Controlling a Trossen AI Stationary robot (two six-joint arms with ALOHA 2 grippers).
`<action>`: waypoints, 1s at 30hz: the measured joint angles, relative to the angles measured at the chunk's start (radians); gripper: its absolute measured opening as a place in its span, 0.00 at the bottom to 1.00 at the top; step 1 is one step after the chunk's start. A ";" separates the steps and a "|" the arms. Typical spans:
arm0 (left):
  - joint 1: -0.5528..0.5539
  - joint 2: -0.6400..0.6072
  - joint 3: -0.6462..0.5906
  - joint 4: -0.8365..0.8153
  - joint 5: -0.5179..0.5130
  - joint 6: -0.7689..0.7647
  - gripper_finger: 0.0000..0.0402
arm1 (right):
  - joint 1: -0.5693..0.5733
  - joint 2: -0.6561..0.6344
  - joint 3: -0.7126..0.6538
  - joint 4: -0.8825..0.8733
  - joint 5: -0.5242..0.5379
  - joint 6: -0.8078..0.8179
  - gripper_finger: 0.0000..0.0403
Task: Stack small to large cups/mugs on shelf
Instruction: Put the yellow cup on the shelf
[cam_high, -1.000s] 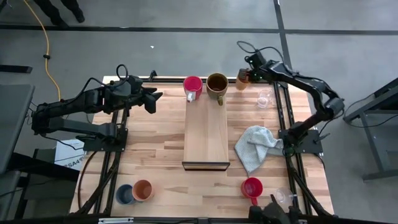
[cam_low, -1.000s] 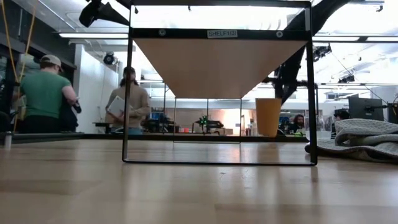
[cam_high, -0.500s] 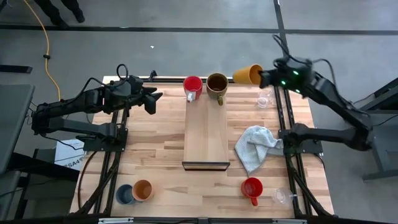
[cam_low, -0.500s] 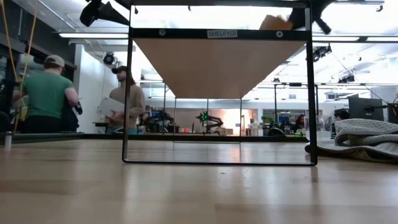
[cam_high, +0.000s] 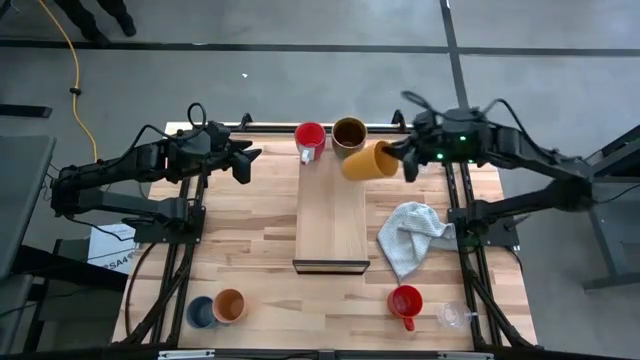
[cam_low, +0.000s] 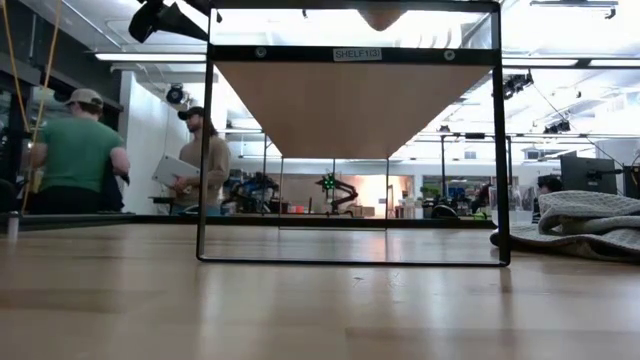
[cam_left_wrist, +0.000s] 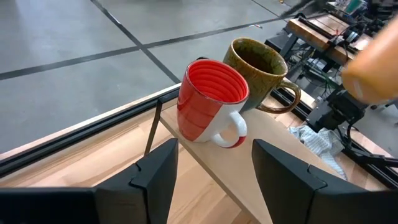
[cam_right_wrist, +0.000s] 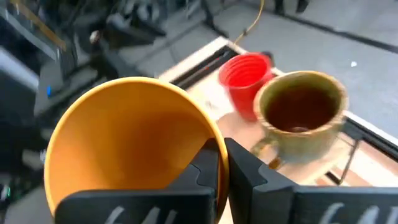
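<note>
1. The right hand (cam_high: 402, 160) is pressed together on the rim of an orange cup (cam_high: 366, 160), holding it tilted above the shelf (cam_high: 333, 215), at the shelf's far end.
2. A red mug (cam_high: 310, 137) and an olive-brown mug (cam_high: 349, 132) stand side by side on the shelf's far end, just beside the held cup.
3. The left hand (cam_high: 243, 160) waits off the shelf's far left side, fingers spread, holding nothing.
4. A grey cloth (cam_high: 412, 234) lies on the bench right of the shelf.

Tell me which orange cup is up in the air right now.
The orange cup pinched by the right gripper over the shelf; the other orange cup stands on the table.
</note>
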 joint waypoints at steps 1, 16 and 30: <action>0.000 0.000 0.000 0.000 0.000 0.000 0.48 | 0.016 0.036 0.045 -0.038 0.000 -0.015 0.00; 0.000 0.000 0.000 -0.001 0.000 -0.001 0.48 | 0.054 0.407 0.366 -0.421 0.050 -0.027 0.00; 0.000 0.000 0.000 -0.002 0.000 -0.001 0.48 | 0.055 0.526 0.385 -0.516 0.047 0.102 0.00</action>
